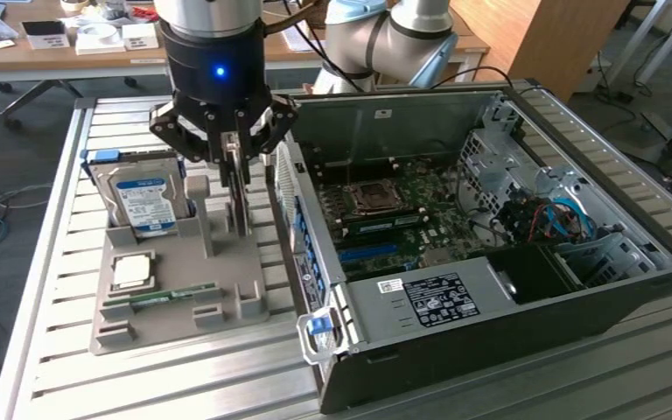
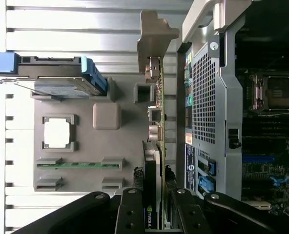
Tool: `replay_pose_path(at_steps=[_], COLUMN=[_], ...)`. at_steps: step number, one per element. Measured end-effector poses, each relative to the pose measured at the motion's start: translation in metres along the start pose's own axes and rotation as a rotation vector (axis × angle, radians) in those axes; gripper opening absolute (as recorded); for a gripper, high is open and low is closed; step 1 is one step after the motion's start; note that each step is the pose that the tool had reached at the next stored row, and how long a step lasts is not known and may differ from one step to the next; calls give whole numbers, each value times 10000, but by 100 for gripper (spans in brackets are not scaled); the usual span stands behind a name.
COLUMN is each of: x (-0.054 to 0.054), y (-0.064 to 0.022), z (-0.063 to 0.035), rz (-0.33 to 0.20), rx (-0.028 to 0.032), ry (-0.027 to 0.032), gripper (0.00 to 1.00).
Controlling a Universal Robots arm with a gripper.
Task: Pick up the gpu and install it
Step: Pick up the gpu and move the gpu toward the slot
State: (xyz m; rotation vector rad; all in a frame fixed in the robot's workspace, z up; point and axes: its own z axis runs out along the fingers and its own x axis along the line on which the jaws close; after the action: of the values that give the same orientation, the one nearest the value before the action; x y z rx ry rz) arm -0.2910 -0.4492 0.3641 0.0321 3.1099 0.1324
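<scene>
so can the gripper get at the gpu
Looks like yes: the gripper sits over the gpu, seemingly clamped on its two faces. The card hangs on edge above the grey holder, with the hard drive and the computer case apart on either side.

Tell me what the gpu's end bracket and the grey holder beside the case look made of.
gpu end bracket: looks like bare sheet metal, dull silver-grey, thin with a bent tab. Grey holder: probably moulded or printed plastic, matte, uniform grey with blocky slots.
</scene>
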Motion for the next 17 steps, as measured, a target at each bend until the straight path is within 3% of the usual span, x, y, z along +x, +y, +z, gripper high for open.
replay_pose_path(at_steps=[8,17], x=[-3,-3], y=[9,11], z=[-108,-126], rz=[0,0], rx=[-2,-1], ry=[-1,1], gripper=[27,27])
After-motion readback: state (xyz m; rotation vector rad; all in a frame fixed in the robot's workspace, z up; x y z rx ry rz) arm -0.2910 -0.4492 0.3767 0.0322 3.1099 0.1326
